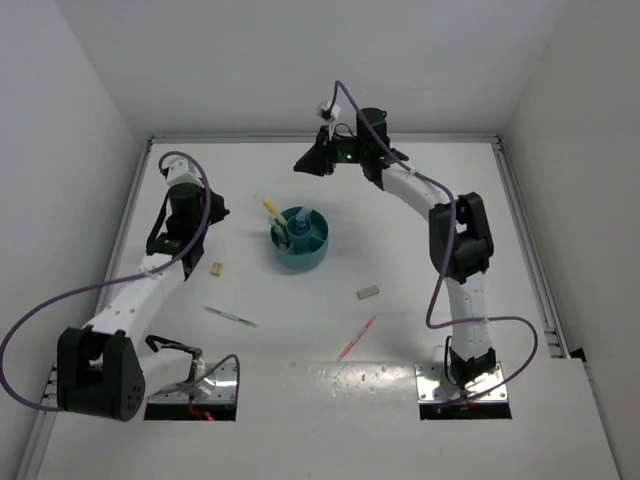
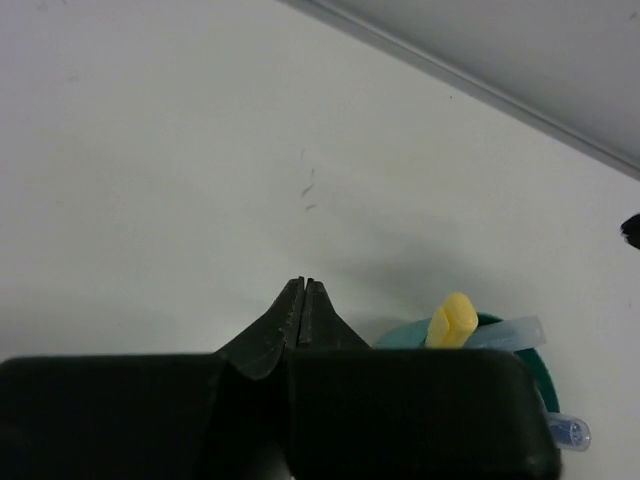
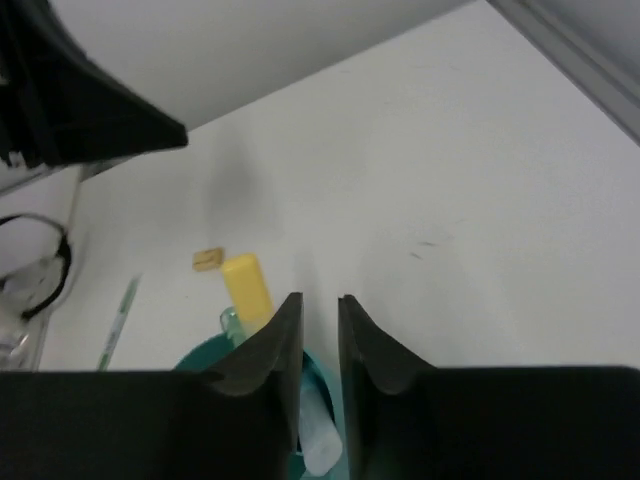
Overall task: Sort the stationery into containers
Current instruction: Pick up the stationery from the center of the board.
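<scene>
The round teal tub [image 1: 312, 252] stands mid-table and holds a yellow stick [image 1: 272, 208], a light-blue stick and a blue-capped bottle [image 1: 300, 222]. A tan block [image 1: 216, 268], a grey block [image 1: 368, 293], a white pen [image 1: 230, 317] and a red pen [image 1: 357, 337] lie loose on the table. My left gripper [image 1: 217, 212] is shut and empty, left of the tub [image 2: 541, 374]. My right gripper [image 1: 305, 162] hovers behind the tub [image 3: 205, 358], its jaws a narrow gap apart and empty. The right wrist view shows the yellow stick [image 3: 247, 288] and light-blue stick [image 3: 318, 440].
White walls enclose the table on the left, back and right. The left arm [image 3: 80, 110] shows at the top left of the right wrist view. Purple cables loop beside both arms. A black cable loops by the left base [image 1: 185, 350].
</scene>
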`<state>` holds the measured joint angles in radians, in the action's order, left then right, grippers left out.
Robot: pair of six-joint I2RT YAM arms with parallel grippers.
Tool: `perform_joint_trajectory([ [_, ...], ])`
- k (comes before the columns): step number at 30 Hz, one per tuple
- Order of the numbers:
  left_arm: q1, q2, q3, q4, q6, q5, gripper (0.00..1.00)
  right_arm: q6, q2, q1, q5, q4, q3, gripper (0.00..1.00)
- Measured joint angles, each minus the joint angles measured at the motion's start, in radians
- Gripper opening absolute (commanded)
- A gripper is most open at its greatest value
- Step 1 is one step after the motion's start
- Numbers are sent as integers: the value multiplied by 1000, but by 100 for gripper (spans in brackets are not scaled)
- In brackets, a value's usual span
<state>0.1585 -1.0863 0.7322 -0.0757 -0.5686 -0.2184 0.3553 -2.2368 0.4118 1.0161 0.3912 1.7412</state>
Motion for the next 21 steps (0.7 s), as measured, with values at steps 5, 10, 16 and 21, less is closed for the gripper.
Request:
perform_joint_trajectory([
  [5, -63, -102, 39, 27, -80, 111, 54, -360, 187, -4, -288, -502, -10, 100],
  [10, -102, -51, 24, 76, -147, 137, 58, -625, 552, -11, -494, -673, -351, 56],
  [16, -121, 166, -71, 162, -185, 73, 0, -1126, 813, -21, -631, -889, -728, 2],
  [21, -121, 257, -107, 205, -214, 12, 43, -1452, 827, -22, -616, -1029, -975, 37],
])
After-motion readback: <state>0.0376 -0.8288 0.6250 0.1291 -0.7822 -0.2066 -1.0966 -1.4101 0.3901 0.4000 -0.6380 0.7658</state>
